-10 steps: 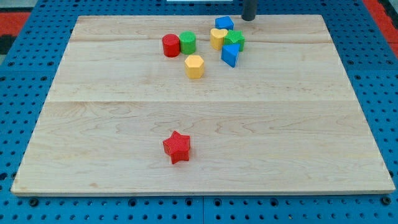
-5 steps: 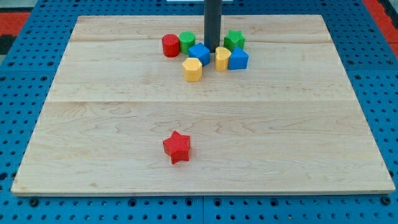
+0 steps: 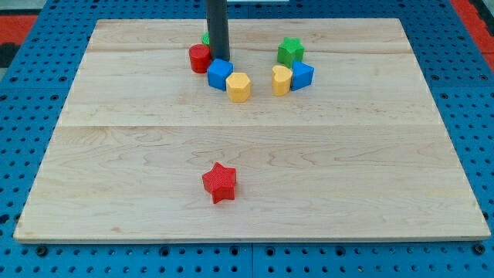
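My tip rests at the top edge of a blue block, between it and a red cylinder on the view's left. A green block peeks out behind the rod, mostly hidden. A yellow hexagonal block touches the blue block on its right. Further to the view's right a yellow block leans against a second blue block, with a green star just above them. A red star lies alone toward the view's bottom.
The wooden board lies on a blue pegboard surface. Red matting shows at the top corners of the view.
My rod has moved to the view's left, pushing the blue block left against the yellow hexagon. The red cylinder and green block shifted left, and the green one is now mostly hidden.
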